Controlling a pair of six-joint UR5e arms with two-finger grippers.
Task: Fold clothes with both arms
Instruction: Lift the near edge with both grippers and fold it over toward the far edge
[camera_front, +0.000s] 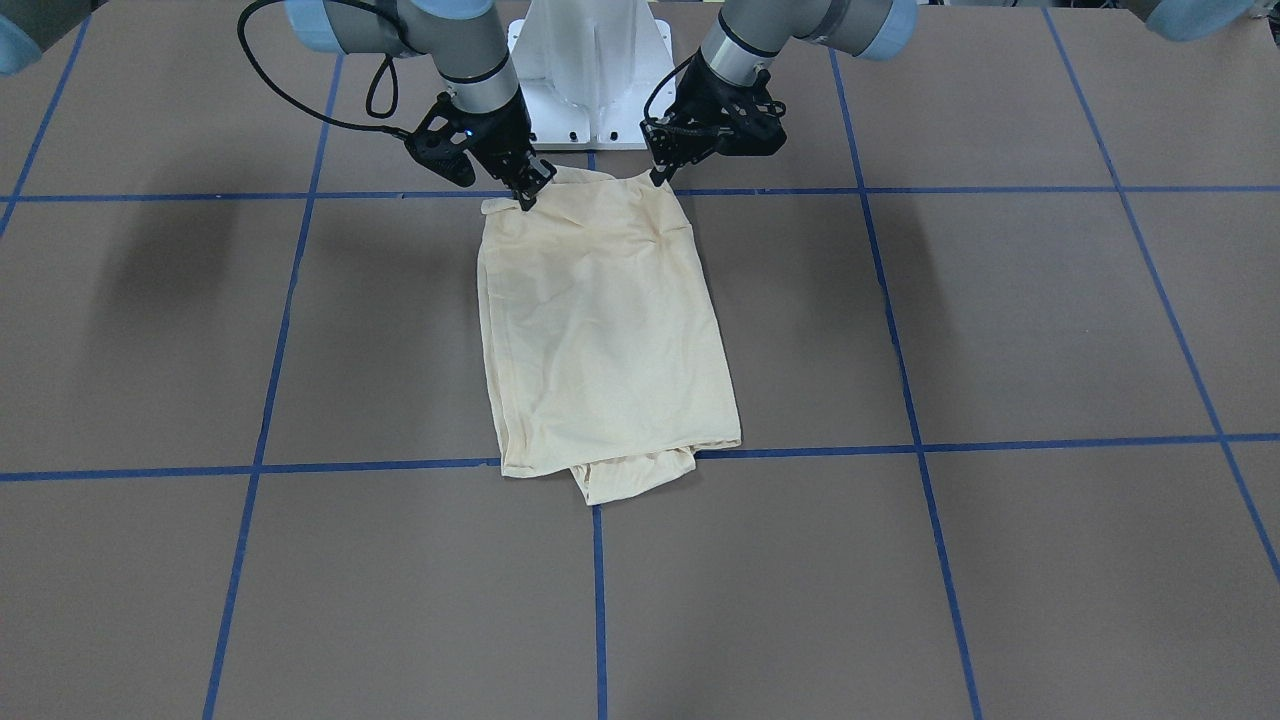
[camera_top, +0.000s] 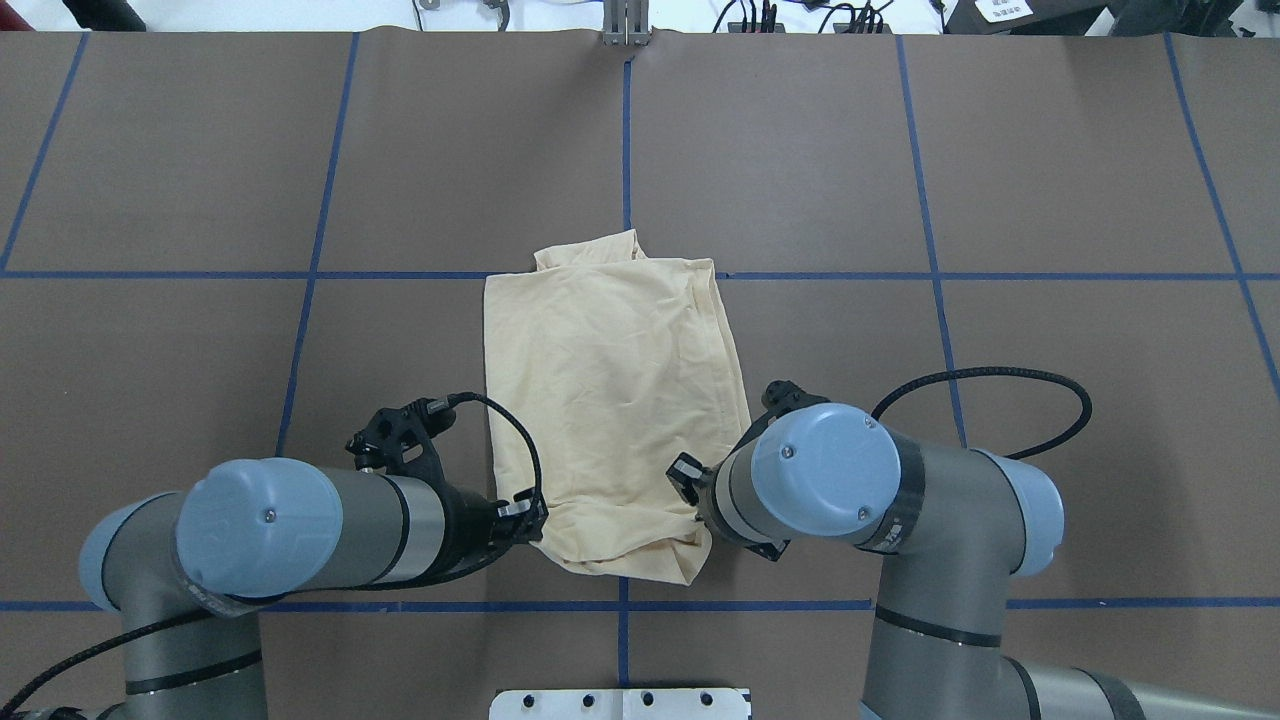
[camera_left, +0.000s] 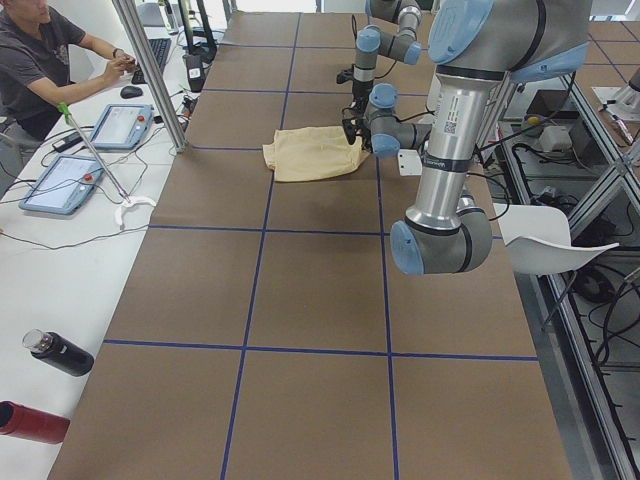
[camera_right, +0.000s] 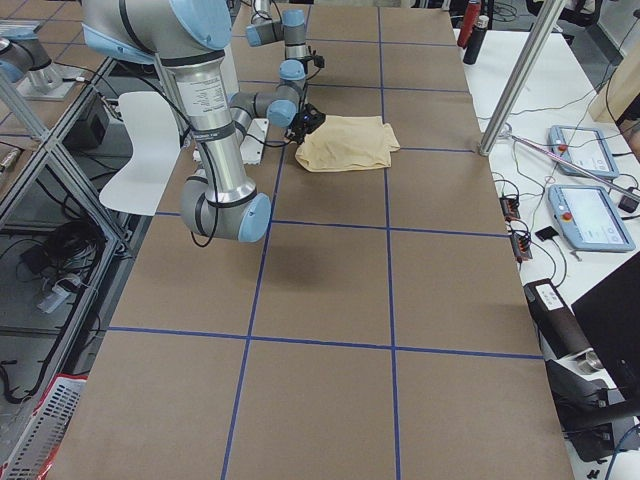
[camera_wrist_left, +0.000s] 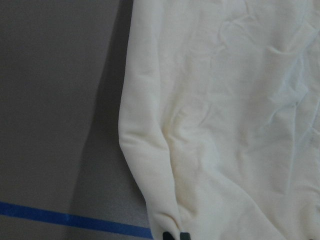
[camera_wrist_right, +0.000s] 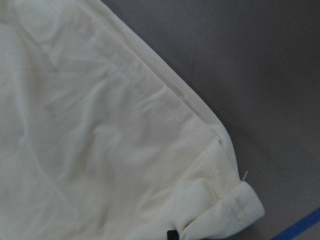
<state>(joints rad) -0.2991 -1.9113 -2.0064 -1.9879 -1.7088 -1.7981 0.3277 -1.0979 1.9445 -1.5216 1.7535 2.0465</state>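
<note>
Exterior front-facing view: the left gripper (camera_front: 659, 178) and right gripper (camera_front: 524, 193) each pinch closed on a corner of the T-shirt (camera_front: 605, 330), its held end lifted off the table (camera_front: 1000, 330), stretching away from both grippers. It looks light and limp; the stitched corners should hold best.

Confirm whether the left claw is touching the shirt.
Touching. In the front-facing view the left claw pinches a raised corner of the shirt; the left wrist view shows its tips closed on the cloth's edge.
</note>
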